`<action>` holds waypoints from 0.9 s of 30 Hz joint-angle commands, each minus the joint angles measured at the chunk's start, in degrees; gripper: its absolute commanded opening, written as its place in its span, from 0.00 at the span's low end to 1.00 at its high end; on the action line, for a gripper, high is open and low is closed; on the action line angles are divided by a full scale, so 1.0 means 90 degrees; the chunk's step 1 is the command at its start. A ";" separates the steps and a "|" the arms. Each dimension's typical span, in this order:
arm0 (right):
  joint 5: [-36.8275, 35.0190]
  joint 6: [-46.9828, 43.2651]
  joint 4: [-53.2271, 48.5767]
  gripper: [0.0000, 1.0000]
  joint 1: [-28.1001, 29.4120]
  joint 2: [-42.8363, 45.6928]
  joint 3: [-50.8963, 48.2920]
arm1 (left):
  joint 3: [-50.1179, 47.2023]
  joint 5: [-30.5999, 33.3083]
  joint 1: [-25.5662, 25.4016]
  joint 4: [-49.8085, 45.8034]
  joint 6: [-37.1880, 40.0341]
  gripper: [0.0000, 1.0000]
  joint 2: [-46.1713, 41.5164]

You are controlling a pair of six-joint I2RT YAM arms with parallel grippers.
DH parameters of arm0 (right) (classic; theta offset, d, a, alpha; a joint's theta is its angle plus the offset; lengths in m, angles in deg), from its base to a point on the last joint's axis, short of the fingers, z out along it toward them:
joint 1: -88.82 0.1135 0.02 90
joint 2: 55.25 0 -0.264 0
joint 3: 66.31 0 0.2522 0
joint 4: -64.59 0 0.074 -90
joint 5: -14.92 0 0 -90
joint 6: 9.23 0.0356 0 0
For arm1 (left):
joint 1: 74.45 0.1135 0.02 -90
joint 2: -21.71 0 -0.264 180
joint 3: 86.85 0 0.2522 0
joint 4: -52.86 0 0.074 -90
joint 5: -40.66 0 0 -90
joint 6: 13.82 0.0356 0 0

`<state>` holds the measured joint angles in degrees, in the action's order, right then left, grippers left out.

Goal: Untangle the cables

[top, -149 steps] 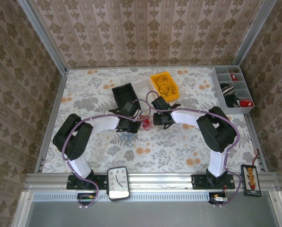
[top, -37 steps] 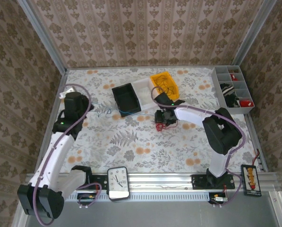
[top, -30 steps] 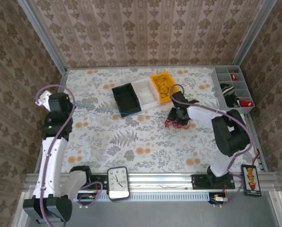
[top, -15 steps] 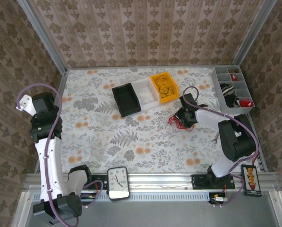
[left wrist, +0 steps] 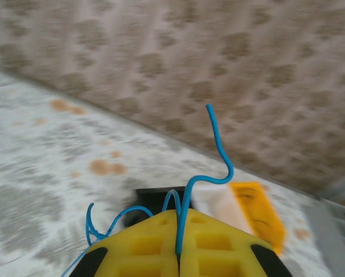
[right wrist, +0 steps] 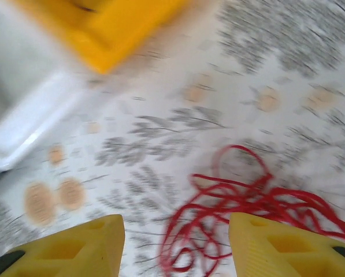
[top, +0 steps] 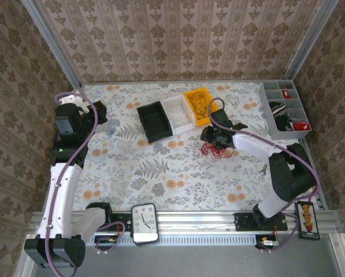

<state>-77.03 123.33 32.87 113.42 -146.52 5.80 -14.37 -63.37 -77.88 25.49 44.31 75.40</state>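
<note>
Left wrist view shows the left claw (left wrist: 178,231) pressed fully shut on the blue cable (left wrist: 182,216), which runs up between the yellow fingers (left wrist: 143,245) and curls free above them, with a short loop spilling off to one side. The claw is held up off the flowered table (top: 160,173), well apart from the red cable (right wrist: 247,199). That bundle lies loose on the table just ahead of the right claw (right wrist: 172,242), whose jaws stand about half open and grip nothing, the nearest loops reaching in between the fingertips. The step in hand looks like sorting out the separated strands. Next, the left arm likely needs to carry the blue cable to the black bin (top: 155,121) or the white bin (top: 178,109). The right claw would likely leave the red loops on the table and help with the blue cable.
</note>
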 commanded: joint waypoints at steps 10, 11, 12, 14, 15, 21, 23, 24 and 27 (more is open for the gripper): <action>0.3416 -0.1848 0.1172 0.54 0.0397 0.0607 0.0862 | 0.0280 -0.2400 -0.1193 0.1048 0.0264 0.00 0.0565; 0.3628 -0.1858 0.1210 0.54 0.0517 0.0583 0.0978 | 0.0289 -0.2388 -0.1280 0.1043 0.0275 0.00 0.0618; 0.3792 -0.1867 0.1223 0.54 0.0617 0.0549 0.1106 | 0.0282 -0.2401 -0.1339 0.1061 0.0264 0.00 0.0668; 0.4185 -0.1857 0.1305 0.54 0.0853 0.0428 0.1386 | 0.0265 -0.2378 -0.1458 0.1126 0.0254 0.00 0.0750; 0.4309 -0.1873 0.1298 0.54 0.0958 0.0359 0.1514 | 0.0243 -0.2417 -0.1500 0.1196 0.0226 0.00 0.0787; 0.4083 -0.2257 0.0958 0.54 0.1408 0.0034 0.2101 | 0.0297 -0.2700 -0.1726 0.1170 0.0263 0.00 0.0936; 0.3397 -0.2203 0.0922 0.55 0.1365 0.0033 0.2067 | 0.0331 -0.2756 -0.1771 0.1015 0.0351 0.00 0.0923; 0.3146 -0.2224 0.0900 0.55 0.1345 0.0028 0.2038 | 0.0342 -0.2785 -0.1796 0.0962 0.0384 0.00 0.0901; 0.2697 -0.2450 0.0698 0.56 0.1327 -0.0090 0.2098 | 0.0351 -0.2812 -0.1865 0.0880 0.0408 0.00 0.0818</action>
<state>-46.91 104.14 41.70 125.79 -145.99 23.59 -13.50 -86.60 -94.03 34.17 46.23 83.90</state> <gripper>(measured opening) 0.554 0.059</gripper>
